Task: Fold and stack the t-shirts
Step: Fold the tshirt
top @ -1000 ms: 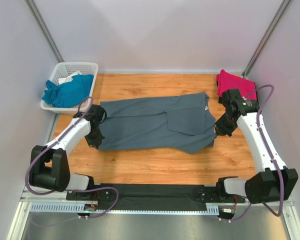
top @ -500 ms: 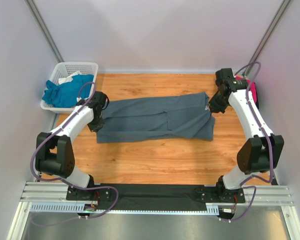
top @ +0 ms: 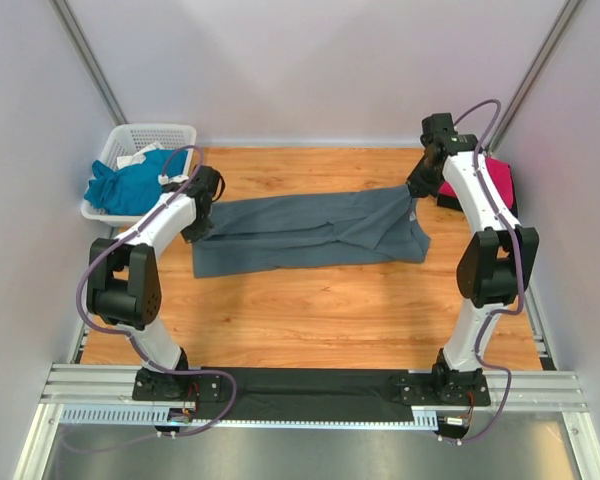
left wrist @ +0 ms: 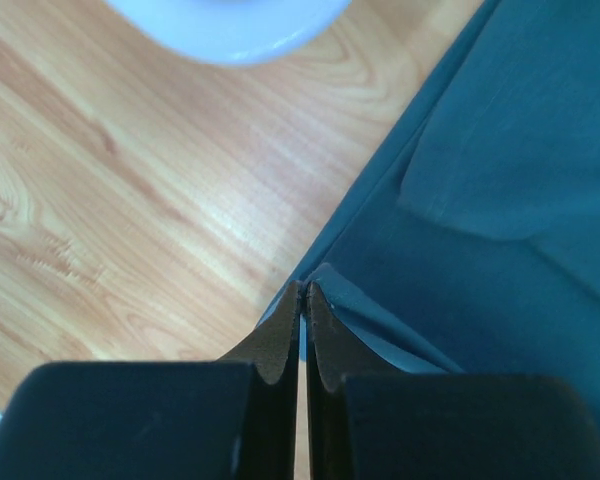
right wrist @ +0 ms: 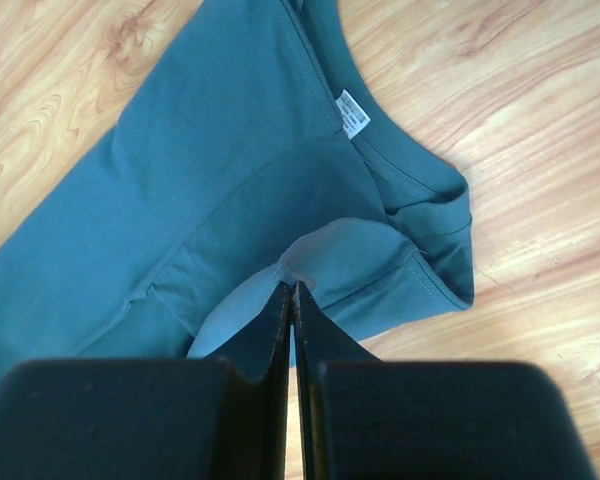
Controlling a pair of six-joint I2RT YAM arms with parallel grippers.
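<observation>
The dark slate-grey t-shirt [top: 310, 232] lies folded lengthwise across the middle of the wooden table. My left gripper [top: 202, 212] is shut on its left edge, pinching the cloth [left wrist: 380, 330] between the fingertips. My right gripper [top: 417, 190] is shut on a fold at its right end near the collar [right wrist: 400, 170]; the lifted cloth [right wrist: 330, 262] shows in the right wrist view. The magenta-pink t-shirt [top: 492, 180] lies at the back right, partly hidden by the right arm. The teal-blue t-shirt [top: 130, 185] lies in the basket.
A white plastic lattice basket [top: 168, 133] stands at the back left corner of the table; its rim [left wrist: 230, 25] shows in the left wrist view. Grey walls close in on both sides. Bare wood [top: 310, 310] lies in front of the grey shirt.
Both grippers have carried the near long edge of the grey shirt toward the back, folding it into a narrower strip. Both arms now reach farther back.
</observation>
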